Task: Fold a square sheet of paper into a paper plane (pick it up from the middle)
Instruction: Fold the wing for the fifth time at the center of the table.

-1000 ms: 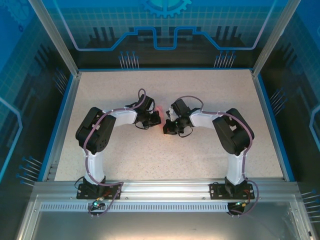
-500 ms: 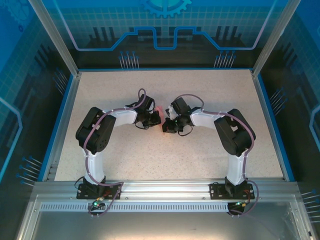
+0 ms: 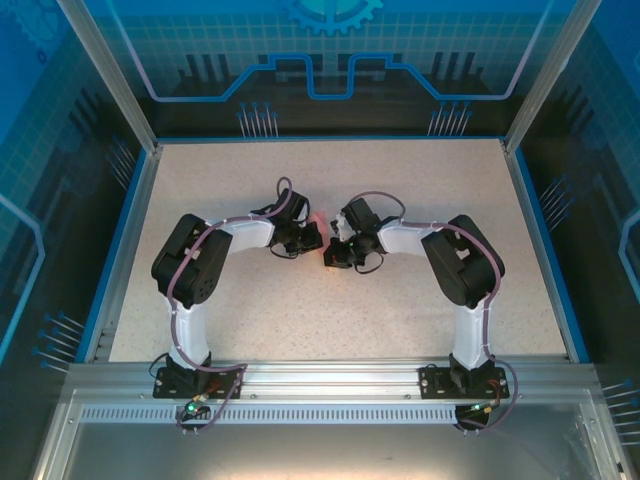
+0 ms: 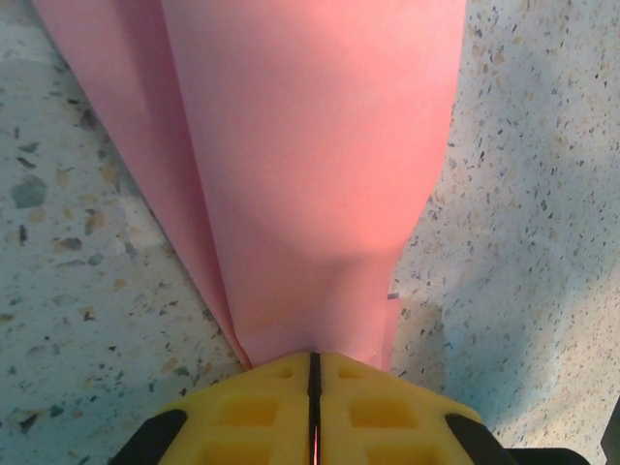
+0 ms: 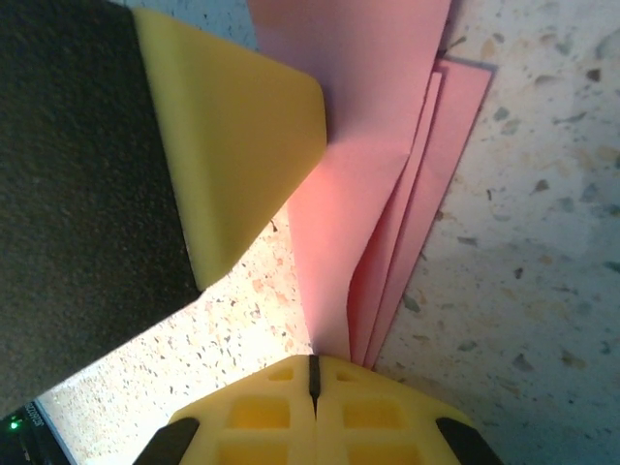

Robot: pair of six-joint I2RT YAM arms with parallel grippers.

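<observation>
At the middle of the speckled table (image 3: 400,330), both arms met nose to nose. Left gripper (image 4: 313,360) was pinched on one end of the paper plane (image 4: 310,174), its yellow fingers nearly together with a red sliver of paper in the slit. Right gripper (image 5: 313,363) was clamped on the stacked folded layers, which fanned out from its jaws. Paper ran lengthwise-creased, low over the table; contact unclear. Right wrist view had the left gripper's yellow pad just beside the paper. From above, a small pink patch sat between the wrists.

Pink paper plane (image 4: 310,174), yellow left hand (image 4: 312,373), speckled beige table (image 4: 528,194).
</observation>
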